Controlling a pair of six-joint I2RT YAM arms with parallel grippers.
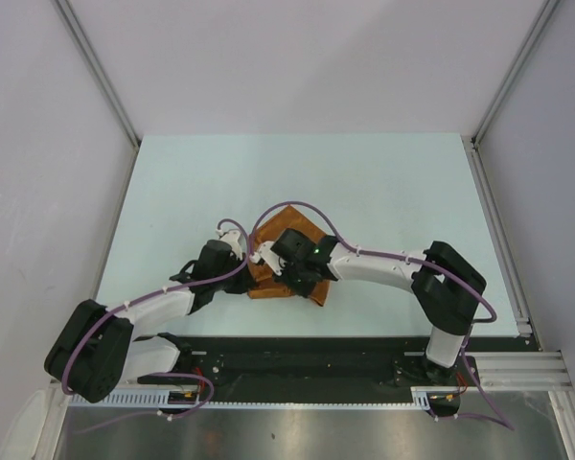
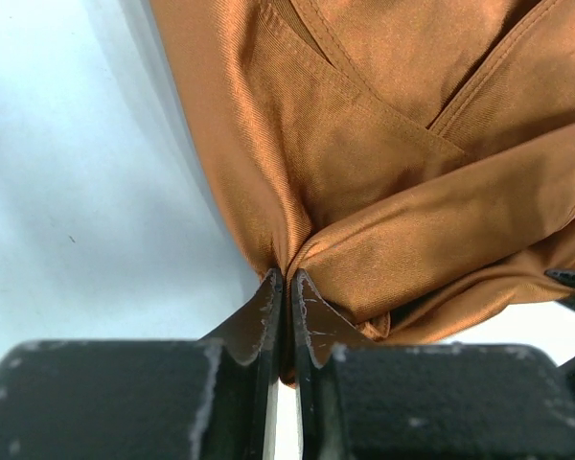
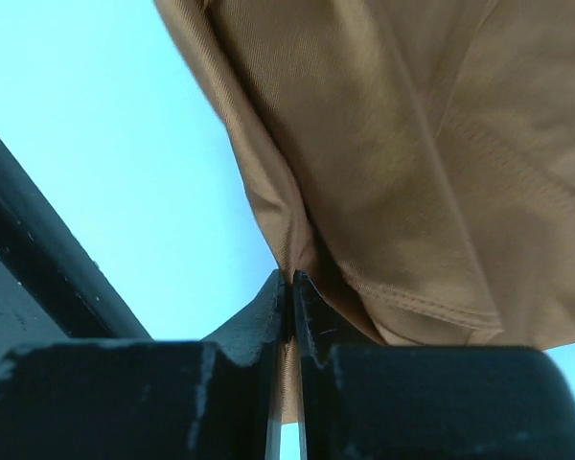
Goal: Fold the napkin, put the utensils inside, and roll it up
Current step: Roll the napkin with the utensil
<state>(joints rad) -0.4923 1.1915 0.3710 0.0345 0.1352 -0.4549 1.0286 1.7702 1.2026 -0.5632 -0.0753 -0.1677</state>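
Pinching with both arms: the left gripper (image 2: 287, 287) is clamped on a gathered fold of the napkin (image 1: 292, 220). The right gripper (image 3: 289, 283) is likewise clenched on a hemmed edge, with cloth caught between its jaws.

Position: the napkin lies on the pale table (image 1: 383, 182), toward its near middle, between the two wrists. It sits bunched in overlapping layers rather than flat.

Utensils: not seen in any view. Whether they sit under the layers cannot be told.

Step, as judged: a fold or the start of the roll, with one edge gripped at two places.

Next move calls for both arms carrying the held edge together, at matched pace and height, so the cloth turns over evenly without skewing or slipping from either pinch.

Writing: no brand, label or readable text on cloth, arms or table.
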